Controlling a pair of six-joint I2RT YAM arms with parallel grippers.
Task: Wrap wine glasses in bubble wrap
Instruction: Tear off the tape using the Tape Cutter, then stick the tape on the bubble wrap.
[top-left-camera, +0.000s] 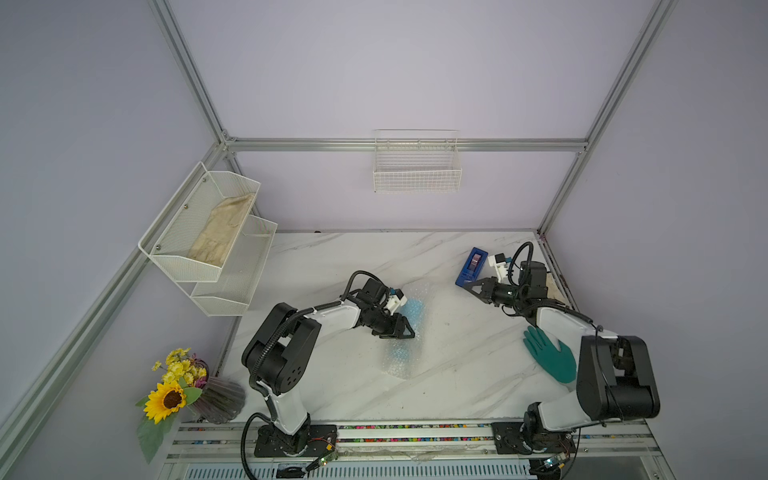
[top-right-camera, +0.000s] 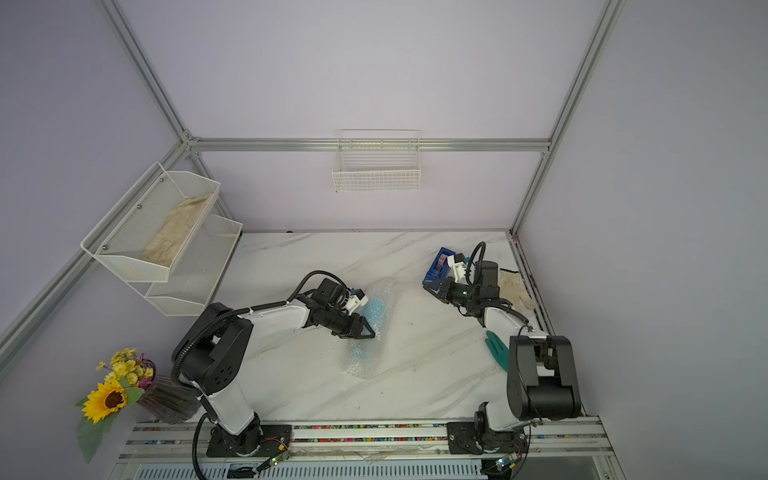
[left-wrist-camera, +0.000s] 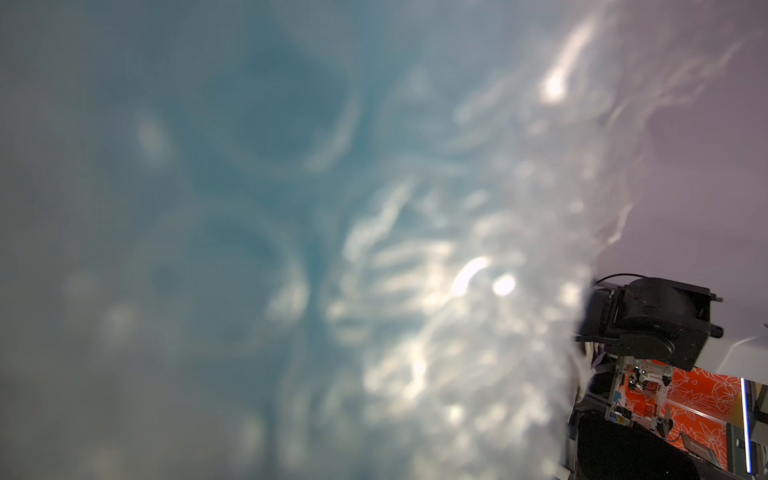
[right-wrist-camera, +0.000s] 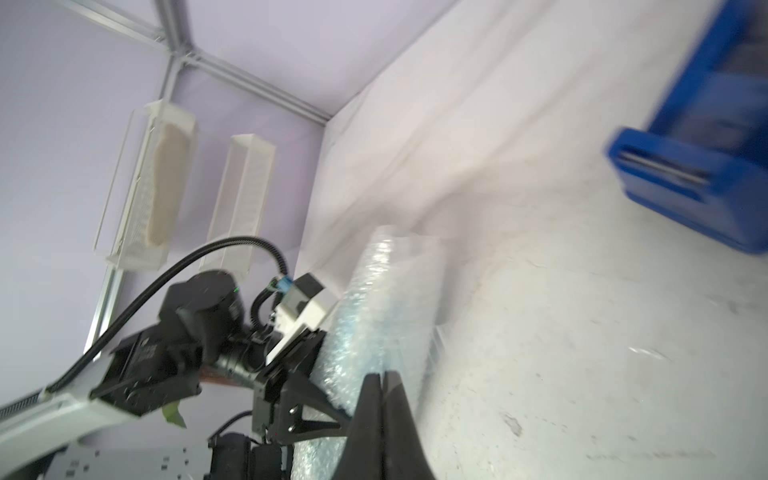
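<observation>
My left fingers (top-left-camera: 406, 330) were half spread and clasped around the rolled bubble wrap (top-left-camera: 400, 365) near the middle of the surface (top-left-camera: 457, 374). The goblet (top-left-camera: 412, 309) lay on its side inside, its blue showing through. My right fingers (top-left-camera: 466, 286) were pressed together with something thin between them, just beside the tape dispenser (top-left-camera: 471, 266). The roll looked closed but untaped, so I judged the left hold needed to pin the seam firmly without crushing the bubbles, while the right would stay shut and carry the tape to the roll.
</observation>
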